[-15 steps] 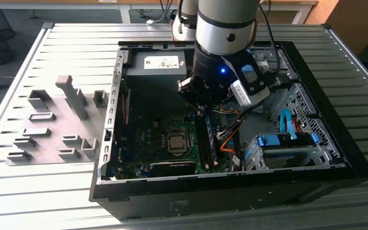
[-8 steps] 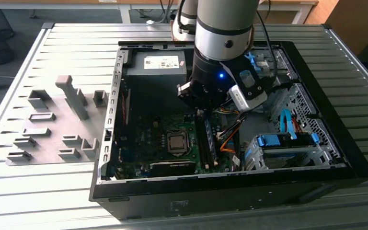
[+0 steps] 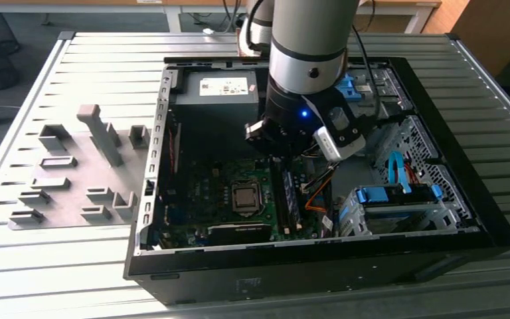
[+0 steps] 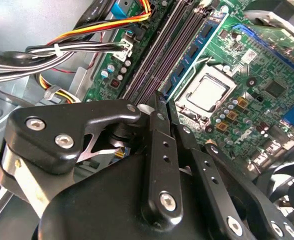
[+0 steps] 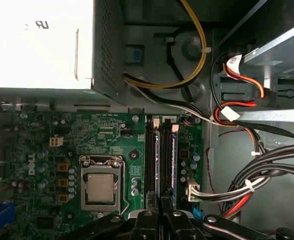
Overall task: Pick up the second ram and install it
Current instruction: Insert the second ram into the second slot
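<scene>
The second ram, a blue-green stick with black chips, stands on edge in the motherboard slot closest to the CPU socket. In the exterior view the ram runs along the board to the right of the socket. My gripper is shut, its thin black fingers pressed together with nothing visible between them. The tips hang right at the near end of the stick, and I cannot tell if they touch it. In the first wrist view the gripper sits over the end of the long black slots.
The open computer case walls in the work area. A bundle of cables lies beside the slots, a power supply at the back and a blue drive bay to the exterior view's right. Grey fixture blocks stand outside.
</scene>
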`<state>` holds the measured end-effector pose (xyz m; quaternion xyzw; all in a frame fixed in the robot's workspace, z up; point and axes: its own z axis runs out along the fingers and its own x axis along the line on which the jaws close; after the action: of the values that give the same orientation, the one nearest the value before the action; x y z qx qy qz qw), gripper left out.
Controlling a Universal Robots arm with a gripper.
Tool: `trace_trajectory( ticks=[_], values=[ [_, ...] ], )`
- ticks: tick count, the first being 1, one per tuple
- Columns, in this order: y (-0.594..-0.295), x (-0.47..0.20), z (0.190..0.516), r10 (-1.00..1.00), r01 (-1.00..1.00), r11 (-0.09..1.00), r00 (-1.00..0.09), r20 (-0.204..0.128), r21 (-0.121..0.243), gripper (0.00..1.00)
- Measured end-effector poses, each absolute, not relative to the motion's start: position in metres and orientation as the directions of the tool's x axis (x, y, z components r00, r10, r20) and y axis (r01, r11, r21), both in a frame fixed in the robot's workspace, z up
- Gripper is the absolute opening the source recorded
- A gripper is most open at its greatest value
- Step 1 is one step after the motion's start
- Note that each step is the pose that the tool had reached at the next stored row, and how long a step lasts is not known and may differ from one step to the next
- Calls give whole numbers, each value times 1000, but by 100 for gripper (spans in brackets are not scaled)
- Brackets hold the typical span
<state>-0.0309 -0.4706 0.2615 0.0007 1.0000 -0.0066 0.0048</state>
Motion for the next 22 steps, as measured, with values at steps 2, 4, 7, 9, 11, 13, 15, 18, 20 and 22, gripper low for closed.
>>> trace_trajectory(
  ticks=[2, 4, 7, 9, 11, 13, 15, 18, 20, 22],
  values=[
    [-471, -31, 258, 2, 2, 1000, -1000, -9, -13, 14],
    [-471, -31, 254, 3, 4, 1000, -1000, -8, -13, 14],
    [-471, -31, 251, 4, 4, 1000, -1000, -8, -13, 14],
    [-471, -31, 251, 4, 4, 1000, -1000, -8, -14, 14],
    [-471, -31, 251, 4, 4, 1000, -1000, -8, -13, 14],
    [-471, -31, 251, 4, 4, 1000, -1000, -8, -13, 14],
    [-471, -31, 251, 4, 4, 1000, -1000, -8, -13, 14],
    [-471, -31, 251, 4, 4, 1000, -1000, -8, -13, 14],
    [-471, -31, 250, 4, 4, 1000, -1000, -8, -13, 14],
    [-471, -31, 250, 4, 4, 1000, -1000, -8, -13, 14]
  ],
)
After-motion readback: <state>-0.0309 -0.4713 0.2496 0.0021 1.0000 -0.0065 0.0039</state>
